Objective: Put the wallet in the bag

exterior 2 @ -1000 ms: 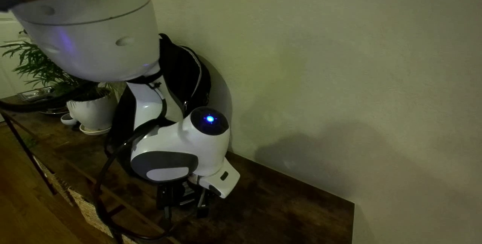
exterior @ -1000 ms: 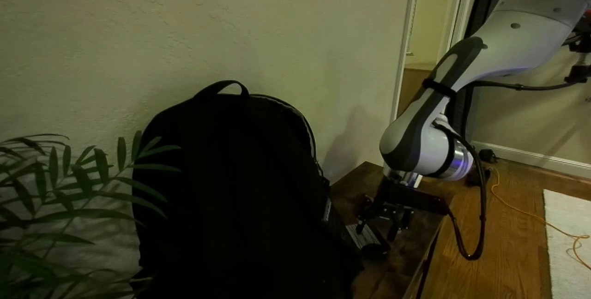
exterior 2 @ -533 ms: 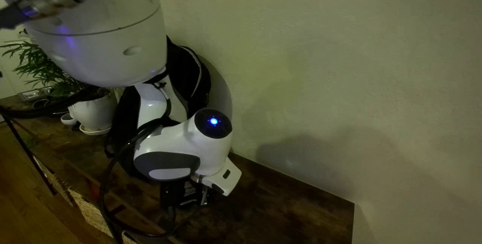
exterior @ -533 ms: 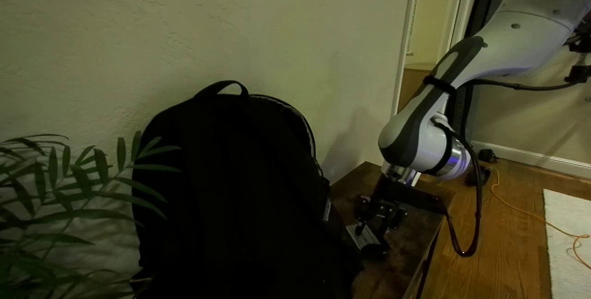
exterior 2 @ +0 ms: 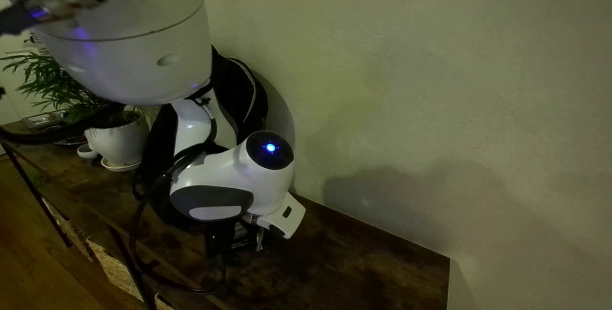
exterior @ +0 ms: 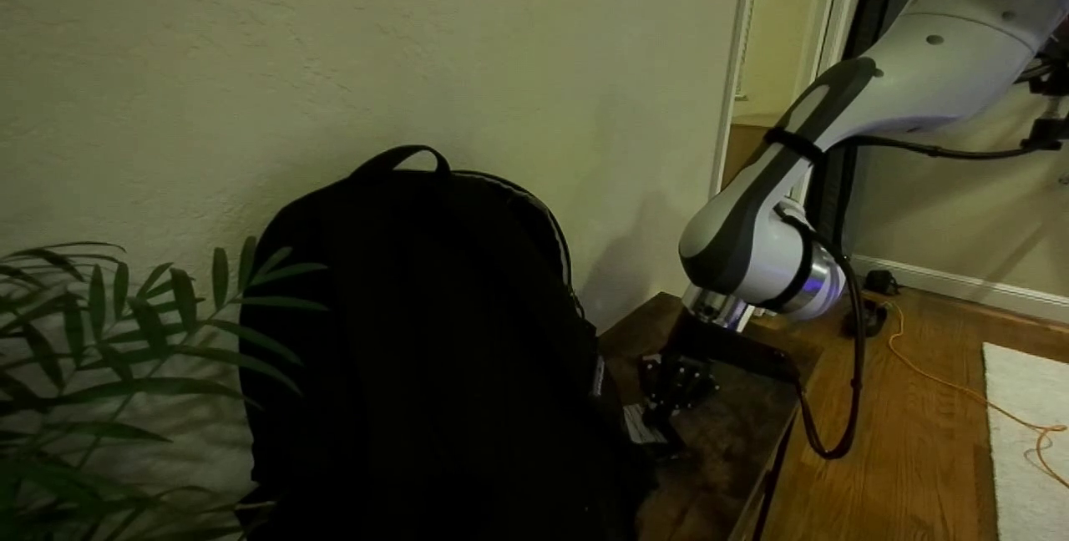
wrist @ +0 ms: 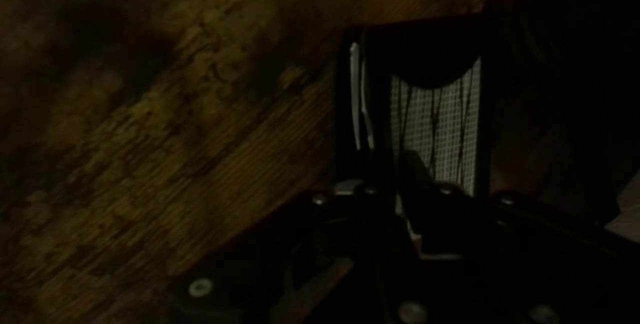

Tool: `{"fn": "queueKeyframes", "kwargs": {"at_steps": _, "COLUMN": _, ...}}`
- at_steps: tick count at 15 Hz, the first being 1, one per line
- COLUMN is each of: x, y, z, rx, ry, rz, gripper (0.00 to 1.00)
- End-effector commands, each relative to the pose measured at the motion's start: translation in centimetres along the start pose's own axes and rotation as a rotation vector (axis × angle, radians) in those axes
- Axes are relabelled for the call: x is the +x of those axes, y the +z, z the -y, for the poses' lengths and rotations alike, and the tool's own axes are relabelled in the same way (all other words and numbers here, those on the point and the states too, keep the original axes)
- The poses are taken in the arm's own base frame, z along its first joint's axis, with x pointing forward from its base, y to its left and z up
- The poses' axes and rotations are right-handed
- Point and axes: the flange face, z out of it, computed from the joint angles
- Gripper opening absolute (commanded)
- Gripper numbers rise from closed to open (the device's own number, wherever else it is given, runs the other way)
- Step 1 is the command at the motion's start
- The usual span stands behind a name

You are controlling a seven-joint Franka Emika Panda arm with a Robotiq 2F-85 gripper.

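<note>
Wallet, the lone one in sight, is being gripped by the robot's single claw, two fingers standing nearly together, just right of one black backpack in an exterior view. In the wrist view it is showing two pale strips at left and one pale gridded panel at right; dimness is hiding whether it is touching the brown tabletop. The backpack is standing upright near the wall, its inside hidden. In an exterior view, far left, one white pot is holding one leafy plant and resting on one saucer, just beside one small white bowl.
</note>
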Motion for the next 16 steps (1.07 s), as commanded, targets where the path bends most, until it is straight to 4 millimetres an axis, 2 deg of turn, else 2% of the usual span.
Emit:
{"fn": "queueKeyframes", "kwargs": {"at_steps": 1, "x": 0.2, "y": -0.3, "z": -0.6, "rx": 0.039, "ry": -0.004, "rz": -0.016, "gripper": 0.01}}
{"fn": "queueKeyframes", "kwargs": {"at_steps": 5, "x": 0.5, "y": -1.3, "z": -0.8, "rx": 0.064, "ry": 0.003, "rz": 0.003, "gripper": 0.03}}
{"fn": "queueKeyframes", "kwargs": {"at_steps": 10, "x": 0.7, "y": -2.9, "z": -1.5, "rx": 0.013, "ry": 0.013, "rz": 0.018, "gripper": 0.03}}
{"fn": "queueKeyframes", "kwargs": {"at_steps": 13, "x": 0.7, "y": -3.8, "z": -1.4, "rx": -0.022, "ry": -0.010, "rz": 0.047, "gripper": 0.03}}
{"fn": "queueKeyframes", "kwargs": {"at_steps": 16, "x": 0.8, "y": -5.6, "z": -0.6, "rx": -0.066, "ry": -0.050, "rz": 0.073, "gripper": 0.03}}
